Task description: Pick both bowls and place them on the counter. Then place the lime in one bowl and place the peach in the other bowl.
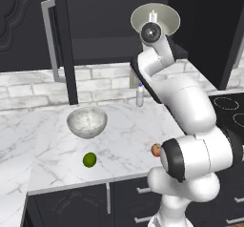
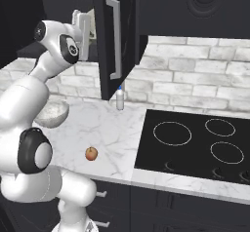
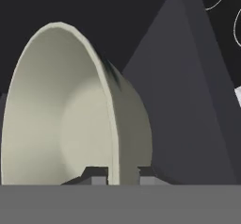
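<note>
The gripper (image 3: 115, 173) is clamped on the rim of the cream bowl (image 3: 70, 119), one finger inside and one outside, up in the open cabinet above the counter (image 1: 128, 126). With so thin a pinch, the bowl could swing or slip out on the way down, or clip the cabinet door (image 2: 117, 36). The marbled bowl (image 1: 86, 122) already sits near the counter's back edge, the lime (image 1: 89, 159) and peach (image 1: 156, 149) near its front edge, so a dropped bowl could scatter them.

Marbled bowl (image 1: 86, 121) upright on bench (image 1: 124, 126); lime (image 1: 89, 159) at 6 o'clock, peach (image 1: 156, 149) at 4; cream bowl (image 1: 164, 17) raised.
</note>
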You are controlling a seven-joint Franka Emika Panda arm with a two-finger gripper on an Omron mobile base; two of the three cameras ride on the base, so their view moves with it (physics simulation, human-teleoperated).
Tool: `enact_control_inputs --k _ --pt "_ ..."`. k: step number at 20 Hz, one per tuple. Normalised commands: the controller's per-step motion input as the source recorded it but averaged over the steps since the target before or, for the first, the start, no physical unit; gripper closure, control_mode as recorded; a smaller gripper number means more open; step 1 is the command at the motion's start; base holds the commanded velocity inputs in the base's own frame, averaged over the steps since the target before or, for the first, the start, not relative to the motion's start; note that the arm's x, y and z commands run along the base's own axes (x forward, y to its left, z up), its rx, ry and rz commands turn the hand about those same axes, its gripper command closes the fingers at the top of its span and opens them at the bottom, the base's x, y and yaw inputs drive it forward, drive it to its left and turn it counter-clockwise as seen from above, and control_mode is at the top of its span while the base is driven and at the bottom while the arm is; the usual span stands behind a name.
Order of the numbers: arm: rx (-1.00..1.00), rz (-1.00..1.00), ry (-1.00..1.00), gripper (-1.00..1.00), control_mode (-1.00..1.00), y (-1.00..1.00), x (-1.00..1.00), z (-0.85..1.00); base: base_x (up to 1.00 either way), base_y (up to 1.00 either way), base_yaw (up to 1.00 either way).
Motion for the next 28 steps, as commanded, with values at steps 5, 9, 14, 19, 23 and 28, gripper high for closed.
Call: enact_control_inputs --k 5,9,14,19,23,28 --pt "0.02 0.00 0.00 1.00 -1.00 0.32 -0.52 -0.01 0.00 0.00 0.00" --pt "0.04 0.00 0.02 1.00 -1.00 0.34 -0.54 0.00 0.00 0.00 0.00" --pt "0.07 0.00 0.06 1.00 -1.00 0.30 -0.55 0.00 0.00 0.00 0.00" --pt "0.10 0.00 0.07 1.00 -1.00 0.20 -0.61 0.00 0.00 0.00 0.00" --pt "0.11 0.00 0.02 1.00 -1.00 0.21 -0.65 -0.01 0.00 0.00 0.00" --pt "0.11 0.00 0.02 1.00 -1.00 0.17 -0.65 0.00 0.00 0.00 0.00"
